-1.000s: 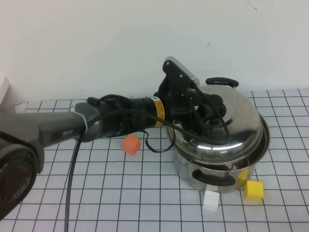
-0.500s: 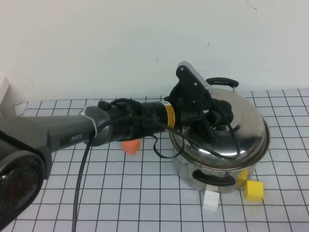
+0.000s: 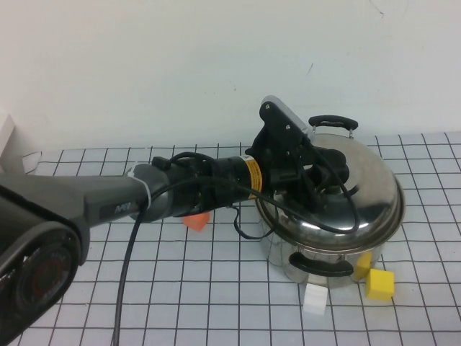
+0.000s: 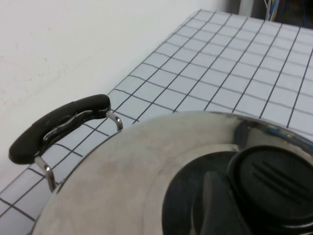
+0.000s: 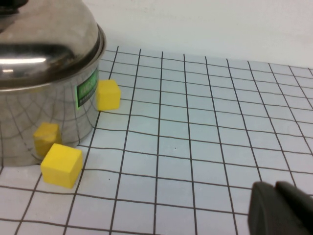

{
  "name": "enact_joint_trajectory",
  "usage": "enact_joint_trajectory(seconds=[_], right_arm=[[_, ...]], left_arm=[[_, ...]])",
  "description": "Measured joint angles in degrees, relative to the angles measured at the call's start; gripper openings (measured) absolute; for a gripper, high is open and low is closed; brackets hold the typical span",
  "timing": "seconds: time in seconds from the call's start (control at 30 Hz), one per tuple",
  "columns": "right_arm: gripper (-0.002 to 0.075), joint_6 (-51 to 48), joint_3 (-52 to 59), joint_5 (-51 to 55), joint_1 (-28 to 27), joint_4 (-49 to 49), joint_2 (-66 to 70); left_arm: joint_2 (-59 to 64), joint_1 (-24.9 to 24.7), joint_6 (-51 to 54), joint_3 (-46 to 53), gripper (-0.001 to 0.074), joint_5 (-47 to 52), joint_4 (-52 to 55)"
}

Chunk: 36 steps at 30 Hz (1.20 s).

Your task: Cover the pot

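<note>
Lid, domed steel with black knob (image 3: 333, 189), has settled level on large shiny steel pot (image 3: 310, 254). Left tool (image 3: 325, 171) on knob, grip state unclear; right tool (image 5: 279, 208) parked over bench, cannot tell.

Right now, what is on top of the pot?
The domed steel lid sits on the pot, with the left end effector at its black knob. The pot's inside is hidden. The right end effector is only partly visible, off to the side.

No legible text found. Green sticker (image 5: 86, 89) on the shiny stainless-steel pot (image 5: 44, 122) and yellow band label (image 3: 253, 174) on the black left arm (image 3: 180, 191): unreadable.
</note>
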Motion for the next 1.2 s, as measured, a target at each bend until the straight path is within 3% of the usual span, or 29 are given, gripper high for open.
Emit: enact_joint_trajectory(seconds=[0.27,0.5,0.8,0.97,1.13,1.2], right_arm=[[0.0009,0.0,0.0,0.0,0.0,0.0,0.0],[0.0009,0.0,0.0,0.0,0.0,0.0,0.0],[0.0009,0.0,0.0,0.0,0.0,0.0,0.0],[0.0009,0.0,0.0,0.0,0.0,0.0,0.0],[0.0009,0.0,0.0,0.0,0.0,0.0,0.0],[0.0009,0.0,0.0,0.0,0.0,0.0,0.0]], left_arm=[[0.4,0.0,-0.7,0.0,0.0336,-0.9,-1.0],[-0.5,0.1,-1.6,0.0,0.0498,-1.0,-1.0],[-7.8,3.1,-4.6,0.0,0.0515,-0.9,2.1],[-14.3,5.0,-14.2,0.0,0.0401,3.0,12.0],[-23.9,5.5,-31.2,0.0,0.0118,11.2,31.8],[-27.4,5.7,-38.0,0.3,0.0050,12.3,37.4]])
